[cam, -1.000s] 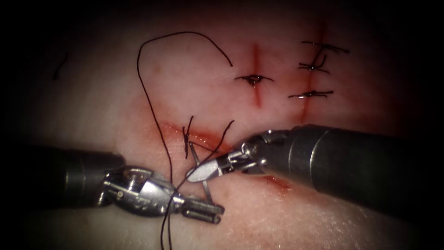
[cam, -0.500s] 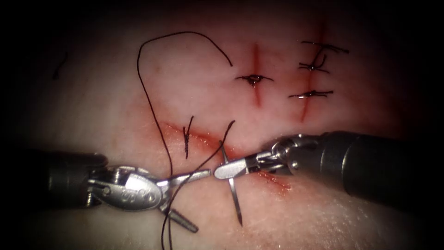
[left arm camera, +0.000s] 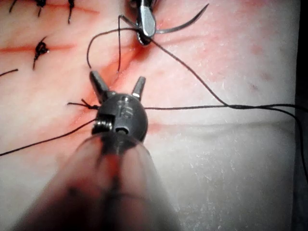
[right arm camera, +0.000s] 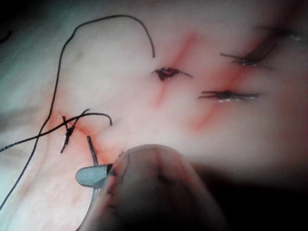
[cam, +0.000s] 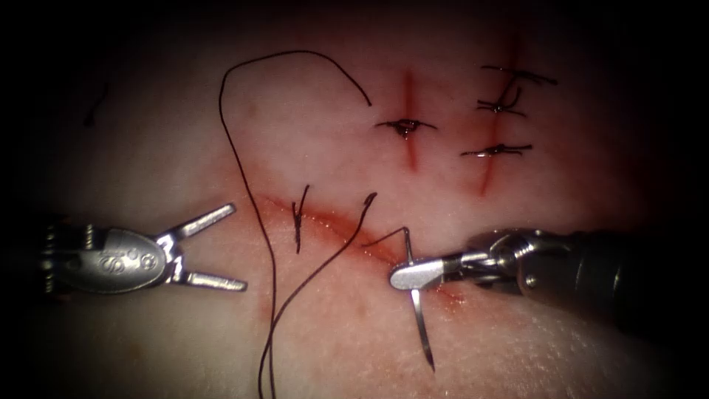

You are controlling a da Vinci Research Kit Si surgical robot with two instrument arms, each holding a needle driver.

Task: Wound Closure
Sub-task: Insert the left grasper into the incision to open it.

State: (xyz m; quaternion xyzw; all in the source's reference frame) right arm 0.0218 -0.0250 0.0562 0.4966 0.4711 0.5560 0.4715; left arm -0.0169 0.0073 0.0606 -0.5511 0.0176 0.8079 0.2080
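Steel curved needle (cam: 418,310) is sitting clamped near mid-curve in right claw (cam: 413,275) beside the cut (cam: 332,225), free of tissue (cam: 517,347); left claw (cam: 221,247) is gaping wide, holding nothing.

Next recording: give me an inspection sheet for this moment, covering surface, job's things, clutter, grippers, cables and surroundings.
Surface: tissue with an oblique cut, red fluid along it.
Job's things: needle held clear of the tissue, point downward in the endoscope view; thread looping across the cut.
Clutter: one knotted stitch on this cut; tied stitches on two other cuts.
Grippers: left tool jaws open, holding nothing, left of the cut; right tool shut on the needle near mid-curve.
Cables: nothing seen.
Surroundings: dark.
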